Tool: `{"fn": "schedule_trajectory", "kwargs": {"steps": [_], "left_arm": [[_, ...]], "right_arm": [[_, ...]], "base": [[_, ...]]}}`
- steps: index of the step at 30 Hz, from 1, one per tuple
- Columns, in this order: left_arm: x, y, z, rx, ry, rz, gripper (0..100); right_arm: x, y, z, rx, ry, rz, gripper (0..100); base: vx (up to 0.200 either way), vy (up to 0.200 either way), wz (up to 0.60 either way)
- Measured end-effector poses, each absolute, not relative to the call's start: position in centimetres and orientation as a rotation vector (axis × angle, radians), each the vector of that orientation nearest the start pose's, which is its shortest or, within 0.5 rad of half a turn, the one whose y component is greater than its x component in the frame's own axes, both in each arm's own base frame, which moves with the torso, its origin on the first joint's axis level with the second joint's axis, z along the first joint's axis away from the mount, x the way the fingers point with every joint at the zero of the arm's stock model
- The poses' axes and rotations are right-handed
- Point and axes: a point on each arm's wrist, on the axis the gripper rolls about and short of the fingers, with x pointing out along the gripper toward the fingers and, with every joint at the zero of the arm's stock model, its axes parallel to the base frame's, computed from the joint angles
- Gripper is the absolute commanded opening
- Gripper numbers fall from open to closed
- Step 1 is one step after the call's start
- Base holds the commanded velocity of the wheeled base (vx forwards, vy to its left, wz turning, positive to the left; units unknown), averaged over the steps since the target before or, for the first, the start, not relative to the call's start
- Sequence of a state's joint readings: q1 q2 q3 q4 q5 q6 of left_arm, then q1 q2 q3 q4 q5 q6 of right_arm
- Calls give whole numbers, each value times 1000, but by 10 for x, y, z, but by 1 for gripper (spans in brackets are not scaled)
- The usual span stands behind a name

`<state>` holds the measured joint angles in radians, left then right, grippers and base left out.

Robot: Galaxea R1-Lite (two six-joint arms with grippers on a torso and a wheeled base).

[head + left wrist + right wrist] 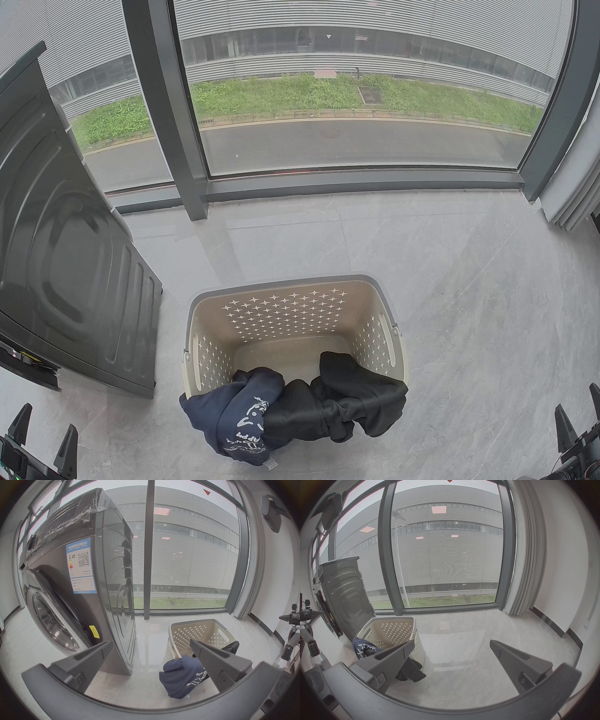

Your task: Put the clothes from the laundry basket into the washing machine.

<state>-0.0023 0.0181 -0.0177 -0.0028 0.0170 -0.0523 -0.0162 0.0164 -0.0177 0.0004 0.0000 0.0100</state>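
A beige laundry basket [287,306] stands on the floor in front of me, also seen as the basket [200,633] and the basket [390,631]. A navy garment [240,415] and a black garment [340,397] hang over its near rim. The dark grey washing machine [69,269] stands to the left, its round door [53,620] facing away from the basket. My left gripper [42,434] is open at the near left, well short of the basket. My right gripper [581,412] is open at the near right, with nothing held.
A floor-to-ceiling window with a dark frame post [165,106] runs along the far side. A grey curtain [578,175] hangs at the far right. Pale tiled floor [487,300] lies open to the right of the basket.
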Motion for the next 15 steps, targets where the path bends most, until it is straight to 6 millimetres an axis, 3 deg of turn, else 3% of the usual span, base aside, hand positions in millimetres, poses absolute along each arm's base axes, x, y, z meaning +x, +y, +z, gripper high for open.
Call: {"fn": "schedule_trajectory", "kwargs": {"steps": [10,15], "left_arm": [[-23,0,81,-53,-3,16,100],[-23,0,81,-52,-3,15,100]], "right_arm": [[-23,0,81,9,-1,-16,100],[-23,0,81,9,-1,-15,100]], "base": [[0,20,0],[200,0,0]]}}
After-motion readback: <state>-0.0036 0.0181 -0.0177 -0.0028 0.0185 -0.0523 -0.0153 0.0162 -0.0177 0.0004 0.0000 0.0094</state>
